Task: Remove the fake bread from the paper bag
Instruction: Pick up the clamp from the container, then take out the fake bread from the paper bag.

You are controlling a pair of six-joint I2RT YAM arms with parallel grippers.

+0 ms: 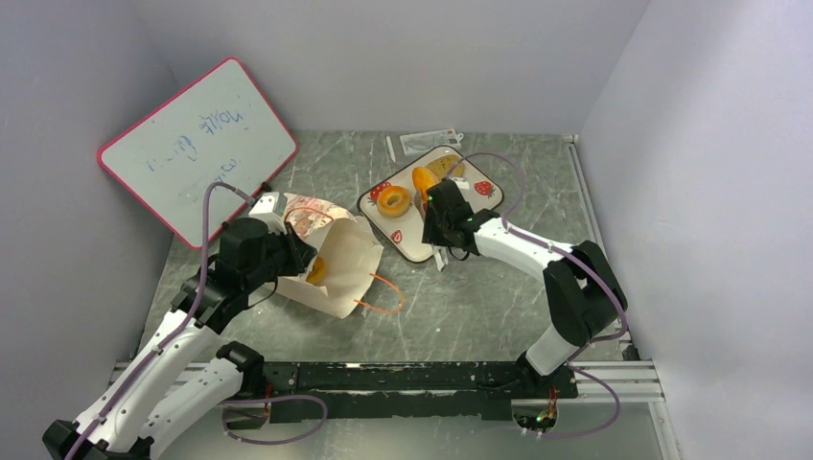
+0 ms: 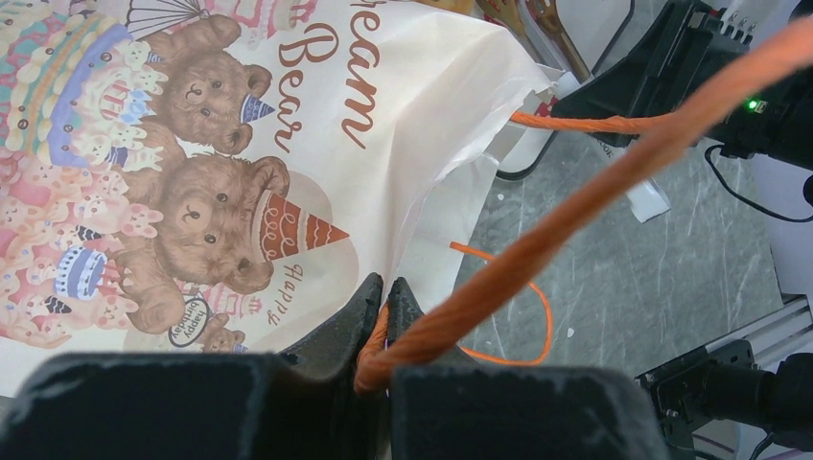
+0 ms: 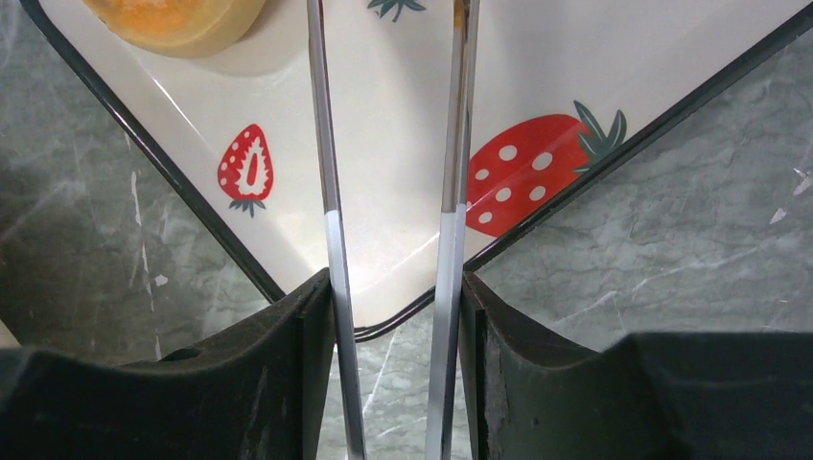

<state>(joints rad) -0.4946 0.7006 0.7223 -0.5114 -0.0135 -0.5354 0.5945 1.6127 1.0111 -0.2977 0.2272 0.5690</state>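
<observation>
**Top view.** The paper bag [image 1: 337, 271] lies tipped over on the table [image 1: 479, 311], left of centre, with its open mouth visible from above. One orange bread piece [image 1: 317, 270] shows inside the mouth. The other pieces rest on the strawberry-print tray [image 1: 414, 241] just right of the bag. They are a ring doughnut [image 1: 393, 201], an orange loaf [image 1: 425, 180] and, at the far corner, a tan bun [image 1: 452, 169]. A pink-framed whiteboard [image 1: 197, 144] leans against the left wall, well apart from the tray.

**Left arm.** The left end effector [image 1: 290, 257] sits at the bag's left side. In the left wrist view, the left end effector [image 2: 385, 297] is pinched closed on an orange cord handle [image 2: 537, 249]. The cord runs taut from the fingertips toward the upper right. The bag's bear-printed face fills the left of that view. The second handle [image 2: 518, 297] lies slack on the table.

**Right arm.** The right end effector [image 1: 439, 206] hovers over the tray, beside the doughnut and the loaf. In the right wrist view, the right end effector [image 3: 395, 287] holds a pair of metal tongs [image 3: 326, 144]. One blade lies against each finger, and the blades stand narrowly apart. A corner of the tray lies below them. The tong tips fall outside the frame, so it cannot be told whether they touch any bread.
</observation>
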